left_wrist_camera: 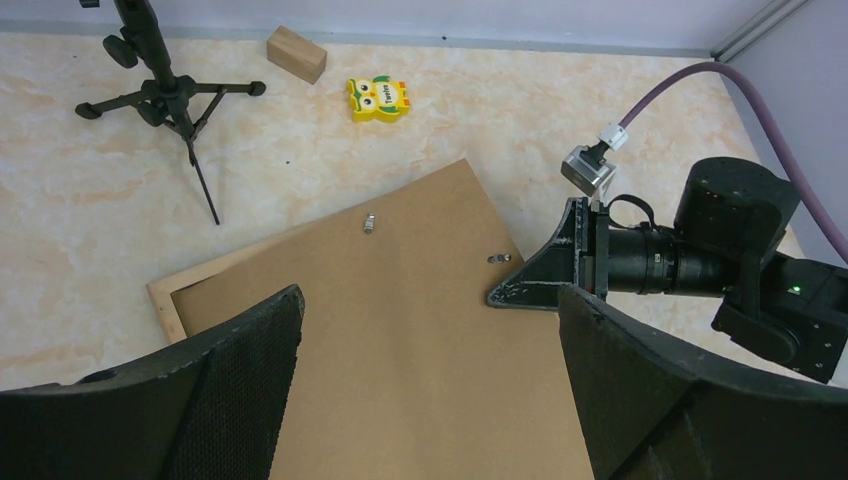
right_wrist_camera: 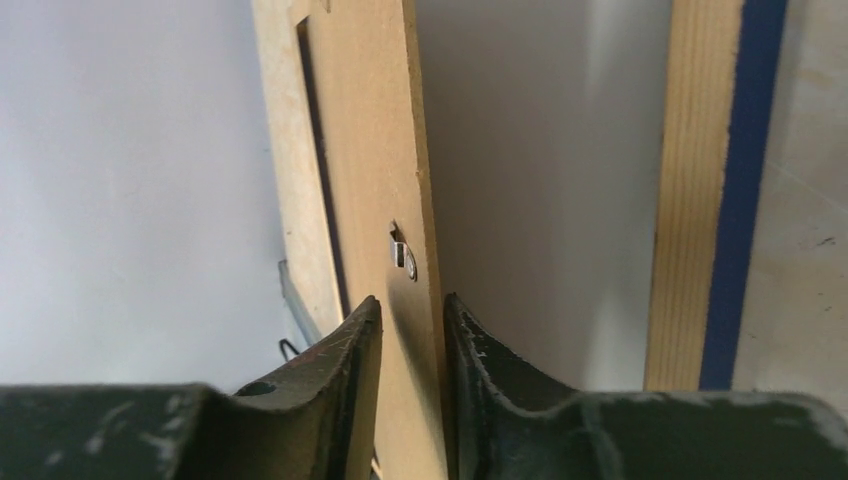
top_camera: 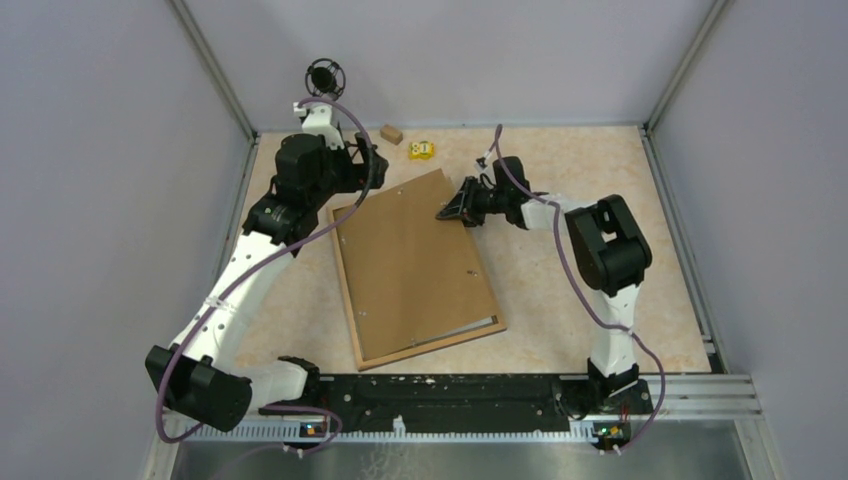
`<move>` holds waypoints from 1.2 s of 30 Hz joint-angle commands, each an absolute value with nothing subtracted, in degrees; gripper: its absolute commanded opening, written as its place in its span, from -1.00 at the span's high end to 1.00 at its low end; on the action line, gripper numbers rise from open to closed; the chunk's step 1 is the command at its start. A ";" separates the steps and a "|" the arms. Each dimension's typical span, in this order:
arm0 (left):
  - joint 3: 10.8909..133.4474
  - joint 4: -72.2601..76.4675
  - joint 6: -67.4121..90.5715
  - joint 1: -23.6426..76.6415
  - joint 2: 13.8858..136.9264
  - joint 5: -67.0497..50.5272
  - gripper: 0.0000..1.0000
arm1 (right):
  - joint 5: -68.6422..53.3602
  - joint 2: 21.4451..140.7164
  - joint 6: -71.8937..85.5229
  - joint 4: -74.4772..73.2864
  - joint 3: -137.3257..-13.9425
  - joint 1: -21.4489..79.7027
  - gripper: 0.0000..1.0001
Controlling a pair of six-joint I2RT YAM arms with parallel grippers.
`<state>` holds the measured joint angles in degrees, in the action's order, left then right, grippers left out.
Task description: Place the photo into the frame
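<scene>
The frame (top_camera: 346,285) lies face down on the table, its light wood rim (left_wrist_camera: 166,302) showing; in the right wrist view its rail (right_wrist_camera: 700,200) is wood with a dark blue edge. A brown backing board (top_camera: 415,260) lies askew over it, with its far right edge raised. My right gripper (top_camera: 445,212) straddles that edge (right_wrist_camera: 412,305), jaws slightly apart, and the board (right_wrist_camera: 370,130) rests against one finger. A white surface (right_wrist_camera: 520,150) shows under the board. The photo is hidden. My left gripper (left_wrist_camera: 430,300) hovers wide open above the board (left_wrist_camera: 420,340), near the frame's far left corner (top_camera: 365,168).
A yellow owl toy (top_camera: 421,150) (left_wrist_camera: 378,98) and a small wooden block (top_camera: 391,133) (left_wrist_camera: 296,53) sit at the back of the table. A small black tripod (top_camera: 325,75) (left_wrist_camera: 160,90) stands at the back left. Grey walls close in three sides.
</scene>
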<state>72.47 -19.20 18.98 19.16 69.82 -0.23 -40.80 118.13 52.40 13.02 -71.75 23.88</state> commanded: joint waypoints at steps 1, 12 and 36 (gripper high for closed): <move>71.98 -15.89 19.41 18.72 69.70 -1.33 -0.97 | -35.16 113.85 46.62 5.42 -76.54 25.96 0.38; 71.86 -15.74 19.69 18.47 69.87 -2.13 -0.97 | -28.56 113.77 36.18 -12.38 -84.78 28.36 0.00; 71.68 -15.61 20.00 17.93 70.22 -2.91 -0.98 | -13.49 112.23 23.05 -28.62 -91.72 31.29 -0.90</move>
